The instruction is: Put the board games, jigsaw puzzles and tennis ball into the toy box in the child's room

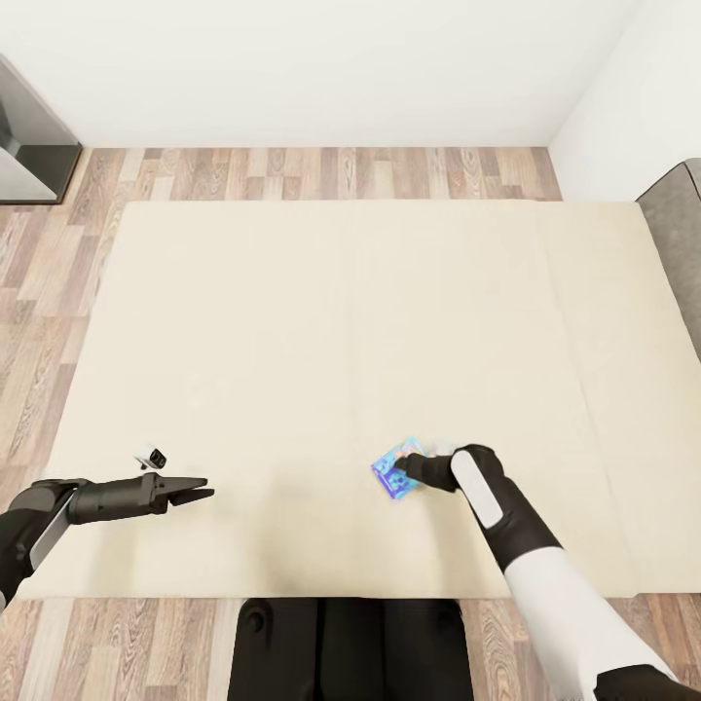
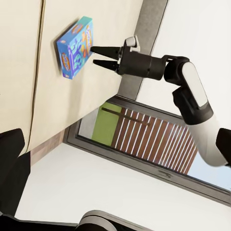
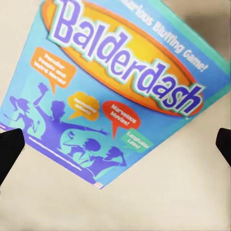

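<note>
A small blue board game (image 1: 387, 475) marked "Balderdash" lies flat on the beige mattress of the bed (image 1: 341, 312), near its front edge. My right gripper (image 1: 407, 469) is open at the box's right edge, low over it. In the left wrist view the right gripper (image 2: 95, 56) points at the side of the box (image 2: 72, 50), fingers apart. The right wrist view has the printed lid (image 3: 120, 96) close ahead, with one dark fingertip (image 3: 9, 151) at each side. My left gripper (image 1: 206, 488) hovers open and empty over the mattress, well left of the box.
A grey headboard (image 1: 677, 243) borders the bed on the right. Wood-plank floor (image 1: 58, 292) runs along the left and far sides, up to white walls. A dark cabinet (image 1: 29, 136) stands at the far left corner. My dark base (image 1: 341, 647) is against the bed's front edge.
</note>
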`<state>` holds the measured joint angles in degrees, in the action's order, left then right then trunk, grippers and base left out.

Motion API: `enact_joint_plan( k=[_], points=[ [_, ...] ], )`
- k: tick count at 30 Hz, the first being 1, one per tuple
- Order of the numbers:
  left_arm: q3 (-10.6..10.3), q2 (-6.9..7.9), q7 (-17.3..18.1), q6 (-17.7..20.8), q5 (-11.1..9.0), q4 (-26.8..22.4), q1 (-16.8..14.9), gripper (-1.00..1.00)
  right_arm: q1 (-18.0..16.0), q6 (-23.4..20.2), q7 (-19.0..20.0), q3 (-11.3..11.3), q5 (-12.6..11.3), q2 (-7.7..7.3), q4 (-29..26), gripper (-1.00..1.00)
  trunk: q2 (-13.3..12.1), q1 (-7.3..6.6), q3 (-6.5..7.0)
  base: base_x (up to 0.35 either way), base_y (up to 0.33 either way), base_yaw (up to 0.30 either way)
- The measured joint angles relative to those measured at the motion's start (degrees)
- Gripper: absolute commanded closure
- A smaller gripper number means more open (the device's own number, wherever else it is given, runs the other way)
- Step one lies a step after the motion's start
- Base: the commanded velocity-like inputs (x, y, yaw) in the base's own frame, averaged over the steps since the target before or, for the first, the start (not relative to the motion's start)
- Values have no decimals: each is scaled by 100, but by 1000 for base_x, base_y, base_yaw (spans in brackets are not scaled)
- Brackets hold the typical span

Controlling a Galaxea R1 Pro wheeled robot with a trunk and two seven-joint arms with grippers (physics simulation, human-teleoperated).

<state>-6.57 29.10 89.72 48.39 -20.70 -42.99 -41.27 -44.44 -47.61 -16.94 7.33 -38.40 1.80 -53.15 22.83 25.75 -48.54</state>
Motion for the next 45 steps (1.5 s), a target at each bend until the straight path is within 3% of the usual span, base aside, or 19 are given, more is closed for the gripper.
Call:
enact_joint_plan(
  k=[18, 45],
  points=[
    [1, 0, 0, -1, 0, 0, 0, -100, -168, -96, -9, -130, -1, -184, -5, -100, 0, 0, 0, 0, 0, 0],
    [7, 9, -8, -4, 0, 0, 4, -100, -238, -26, 20, -48, 43, -178, -71, -100, 0, 0, 0, 0, 0, 0]
  ],
)
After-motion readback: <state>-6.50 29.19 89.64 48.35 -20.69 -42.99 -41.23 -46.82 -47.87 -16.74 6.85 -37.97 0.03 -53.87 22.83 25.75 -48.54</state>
